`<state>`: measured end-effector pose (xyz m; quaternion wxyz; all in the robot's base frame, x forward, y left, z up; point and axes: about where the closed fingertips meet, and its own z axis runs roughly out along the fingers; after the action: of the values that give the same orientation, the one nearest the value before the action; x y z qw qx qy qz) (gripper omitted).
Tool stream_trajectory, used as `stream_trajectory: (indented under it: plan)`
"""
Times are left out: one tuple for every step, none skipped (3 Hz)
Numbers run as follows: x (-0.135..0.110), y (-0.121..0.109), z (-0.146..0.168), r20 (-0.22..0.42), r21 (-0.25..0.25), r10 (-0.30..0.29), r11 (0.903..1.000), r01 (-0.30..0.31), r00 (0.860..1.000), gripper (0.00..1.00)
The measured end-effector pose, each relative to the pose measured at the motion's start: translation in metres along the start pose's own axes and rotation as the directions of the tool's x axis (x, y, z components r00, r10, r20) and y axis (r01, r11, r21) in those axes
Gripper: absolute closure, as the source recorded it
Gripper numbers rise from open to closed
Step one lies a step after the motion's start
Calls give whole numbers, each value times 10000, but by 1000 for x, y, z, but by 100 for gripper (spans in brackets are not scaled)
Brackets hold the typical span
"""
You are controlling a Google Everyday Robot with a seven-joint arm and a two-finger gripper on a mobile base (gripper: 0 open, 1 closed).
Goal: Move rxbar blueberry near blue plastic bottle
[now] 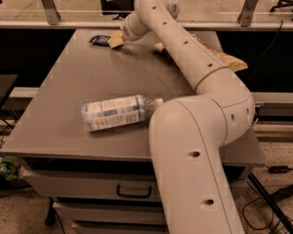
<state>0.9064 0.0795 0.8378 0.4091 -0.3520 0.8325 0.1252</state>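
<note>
Grey table (pixel 83 77), railing (pixel 63 25) behind; tool (pixel 116 39) beside rxbar blueberry (pixel 98 39), far edge.

- Smooth, matt grey finish across the surface (pixel 83 77).
- Clear glossy plastic, with a matt pale label, on the blue plastic bottle (pixel 115 112).
- Dark, faintly shiny wrapper film on the rxbar blueberry (pixel 98 39).
- Smooth cream plastic shell with a satin sheen along the arm (pixel 185 48).
- Matt tan look on the gripper (pixel 115 39), at the far edge of the surface, right beside the rxbar blueberry.
</note>
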Motion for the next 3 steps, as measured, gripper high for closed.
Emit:
stream_trajectory:
  plan:
    - [-3, 43, -16, -158, -644, -988, 9931, 976, 9950, 100]
    - [-3, 41, -15, -151, -627, -951, 9936, 940, 9954, 100]
    - [-5, 50, -19, -125, -688, -1089, 9918, 1078, 9940, 100]
